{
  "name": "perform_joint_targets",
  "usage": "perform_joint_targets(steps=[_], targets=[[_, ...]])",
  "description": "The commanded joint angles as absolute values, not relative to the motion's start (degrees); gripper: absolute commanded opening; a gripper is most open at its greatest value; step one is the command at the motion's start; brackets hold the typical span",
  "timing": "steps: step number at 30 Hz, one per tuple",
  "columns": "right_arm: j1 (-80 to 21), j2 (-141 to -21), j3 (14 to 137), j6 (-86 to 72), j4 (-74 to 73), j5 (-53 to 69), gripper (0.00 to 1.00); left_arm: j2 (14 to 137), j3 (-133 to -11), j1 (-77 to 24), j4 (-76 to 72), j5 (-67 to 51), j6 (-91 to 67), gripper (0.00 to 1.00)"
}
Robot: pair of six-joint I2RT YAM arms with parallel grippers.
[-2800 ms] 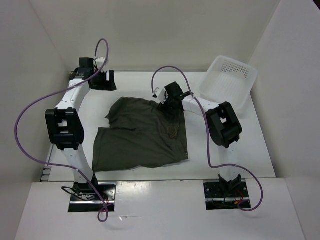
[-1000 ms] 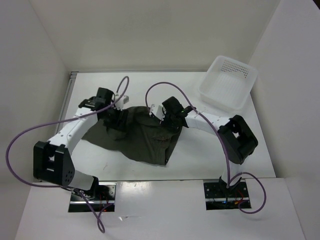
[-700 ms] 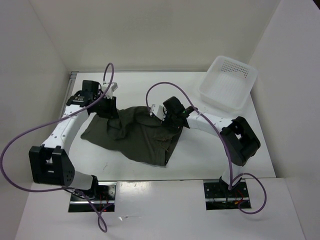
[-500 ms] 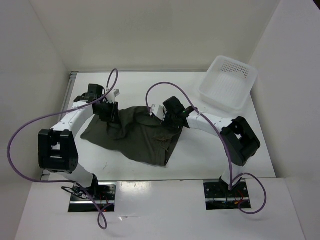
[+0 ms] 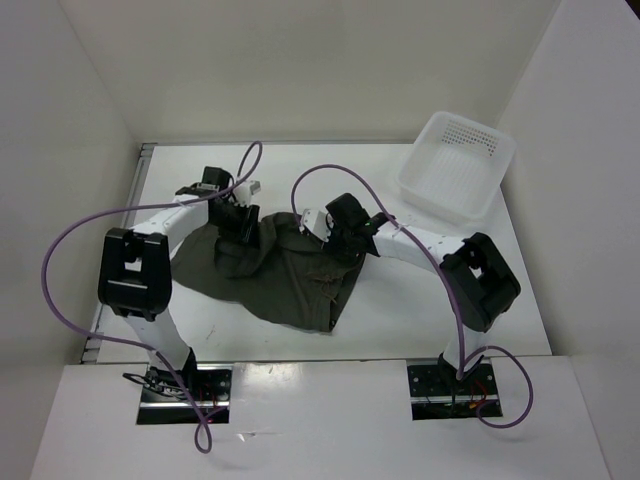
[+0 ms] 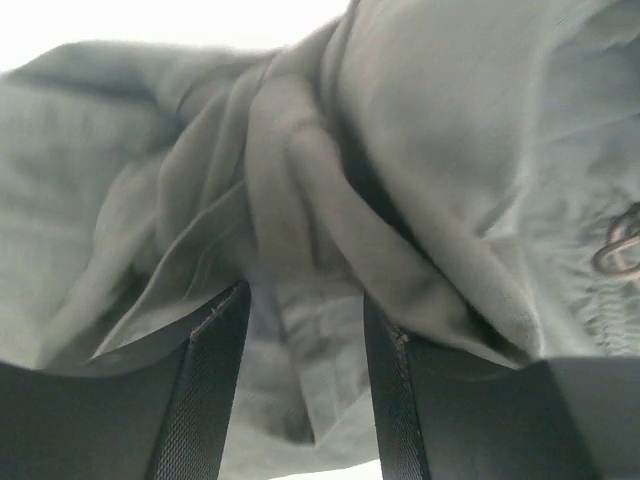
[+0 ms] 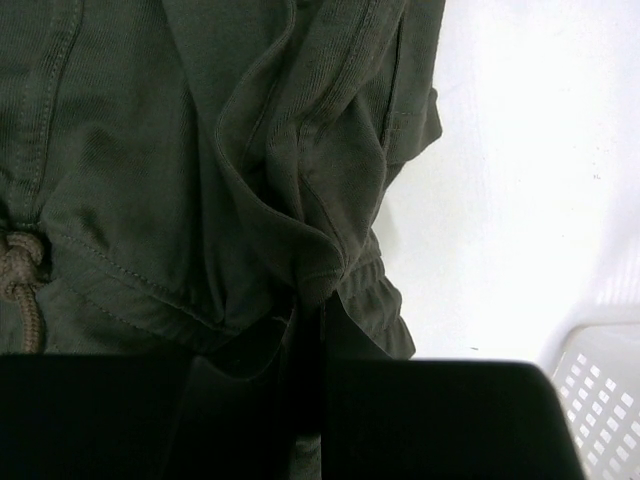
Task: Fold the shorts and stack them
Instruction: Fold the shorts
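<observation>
Shorts (image 5: 285, 285) lie rumpled in the middle of the bench (image 5: 430, 310), with the hems toward the left and the waistband on the right side. My right jaws are clamped on a pinch of waistband, anchoring that edge, I judge, for the fold. My left jaws stand part open astride a bunched ridge of cloth on the leg part, not gripping it. The basket (image 5: 440, 200) sits far right, well apart.

Blurred close-up of shorts (image 6: 430, 150) — basket (image 7: 600, 400) cropped at corner
</observation>
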State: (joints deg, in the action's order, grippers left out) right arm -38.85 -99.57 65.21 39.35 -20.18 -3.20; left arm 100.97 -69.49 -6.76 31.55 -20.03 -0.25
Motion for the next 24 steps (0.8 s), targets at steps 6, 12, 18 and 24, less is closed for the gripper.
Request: perform_joint_targets(steps=[6, 12, 18, 24], targets=[[-38.85, -100.37, 66.36, 39.73, -19.25, -2.37, 0.00, 104.49, -75.67, -7.56, 29.88, -22.85, 0.00, 0.58], [-38.85, -100.90, 66.36, 40.25, -19.78, -2.37, 0.00, 108.01, -76.90, -8.61, 29.36, -21.71, 0.00, 0.58], [-38.85, -100.90, 66.36, 40.25, -19.78, -2.37, 0.00, 109.95, -78.05, -8.61, 30.59, -26.70, 0.00, 0.39], [-38.85, -101.43, 66.36, 40.78, -19.78, -2.37, 0.00, 108.20, -82.43, -9.14, 33.83, -27.52, 0.00, 0.04]])
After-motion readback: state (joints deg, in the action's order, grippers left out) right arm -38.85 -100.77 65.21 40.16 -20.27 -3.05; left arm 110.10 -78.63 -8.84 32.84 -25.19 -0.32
